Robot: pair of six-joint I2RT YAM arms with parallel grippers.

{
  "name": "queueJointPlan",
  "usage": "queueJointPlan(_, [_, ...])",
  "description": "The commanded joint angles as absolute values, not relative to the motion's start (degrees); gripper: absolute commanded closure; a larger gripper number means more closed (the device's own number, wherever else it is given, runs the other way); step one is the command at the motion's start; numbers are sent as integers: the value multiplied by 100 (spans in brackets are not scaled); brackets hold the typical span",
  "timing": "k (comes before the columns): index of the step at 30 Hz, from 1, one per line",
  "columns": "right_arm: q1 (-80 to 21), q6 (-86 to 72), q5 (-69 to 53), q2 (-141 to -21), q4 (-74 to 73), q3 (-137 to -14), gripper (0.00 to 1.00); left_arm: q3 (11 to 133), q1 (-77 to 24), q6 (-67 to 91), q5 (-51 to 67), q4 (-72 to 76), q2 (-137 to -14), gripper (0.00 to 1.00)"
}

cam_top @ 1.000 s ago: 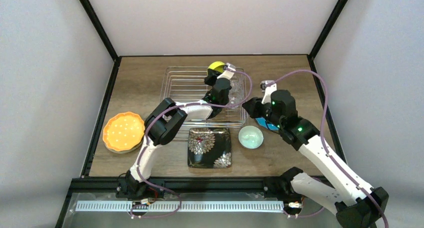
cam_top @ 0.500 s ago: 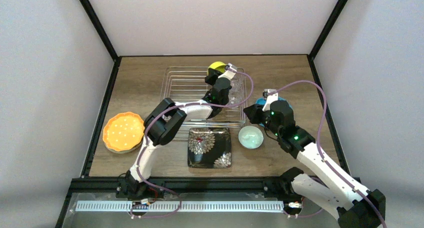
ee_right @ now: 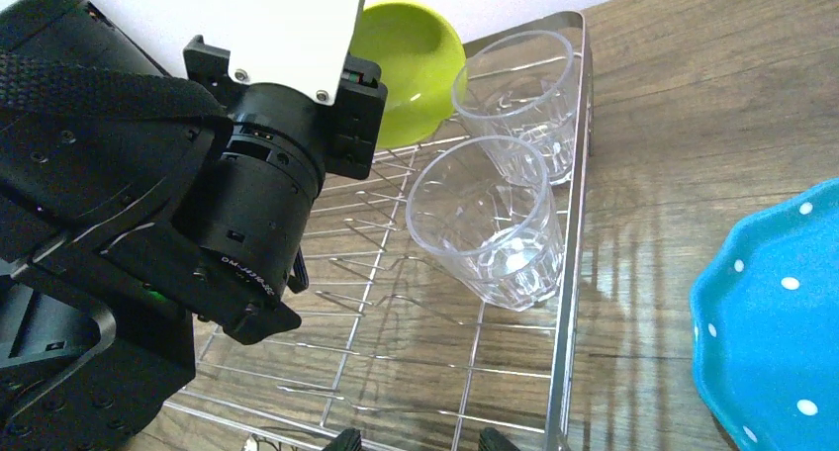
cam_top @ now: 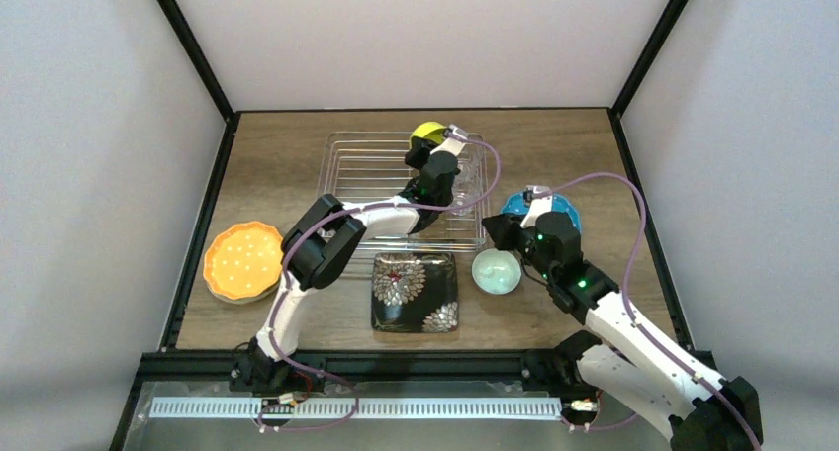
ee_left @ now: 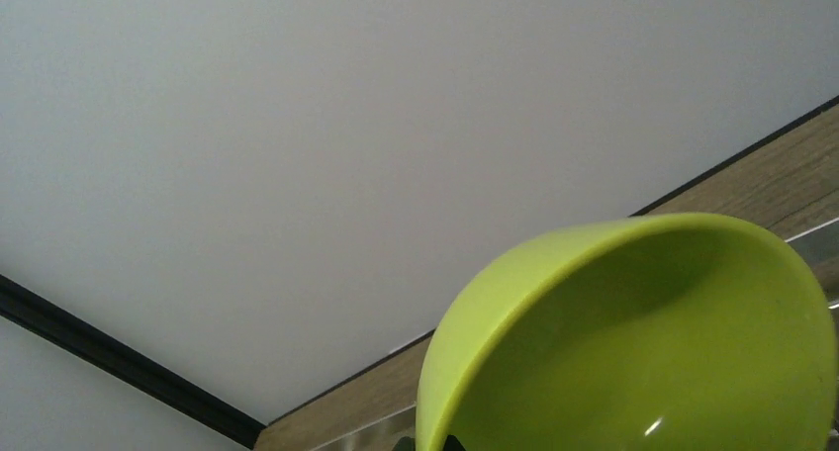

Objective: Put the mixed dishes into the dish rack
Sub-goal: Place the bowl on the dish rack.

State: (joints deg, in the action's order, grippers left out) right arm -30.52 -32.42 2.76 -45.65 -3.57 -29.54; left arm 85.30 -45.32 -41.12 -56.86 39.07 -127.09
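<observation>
The dish rack (cam_top: 356, 174) stands at the middle back with two clear glass cups (ee_right: 495, 224) (ee_right: 516, 100) upright along its right side. My left gripper (cam_top: 423, 148) holds a yellow-green bowl (cam_top: 427, 132) tilted over the rack's far right corner, its fingertips pinching the rim (ee_left: 435, 443). My right gripper (cam_top: 492, 227) hovers open at the rack's near right corner, with nothing between its fingers (ee_right: 420, 441). A mint bowl (cam_top: 496, 271), a black floral plate (cam_top: 415, 291) and an orange dotted plate (cam_top: 243, 261) lie on the table. A blue dotted plate (cam_top: 542, 204) lies right of the rack.
The orange plate rests on another pale plate whose edge shows under it. The left arm's forearm stretches across the rack's middle (ee_right: 198, 204). Black frame rails border the wooden table (cam_top: 287, 154) on the left, right and back.
My right arm has drawn back toward the near side and dropped lower, uncovering more of the blue plate. The left arm and the bowl have stayed in place.
</observation>
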Motion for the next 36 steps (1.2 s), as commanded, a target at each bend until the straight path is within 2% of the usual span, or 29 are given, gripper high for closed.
queueJointPlan(1, [-3094, -3374, 424, -4403, 163, -2718, 30, 8516, -4567, -3663, -5801, 3319, -12500, 84])
queueJointPlan(11, [-3093, -3384, 462, -4259, 351, -2458, 30, 8497, -4614, -3296, -5836, 3156, -12431, 76])
queueJointPlan(15, [-3094, -3393, 470, -4214, 369, -2411, 30, 8486, -4623, -3149, -5832, 3093, -12393, 70])
queueJointPlan(36, [-3087, -3419, 479, -4395, 553, -2377, 30, 8460, -4649, -2900, -5836, 3167, -12316, 66])
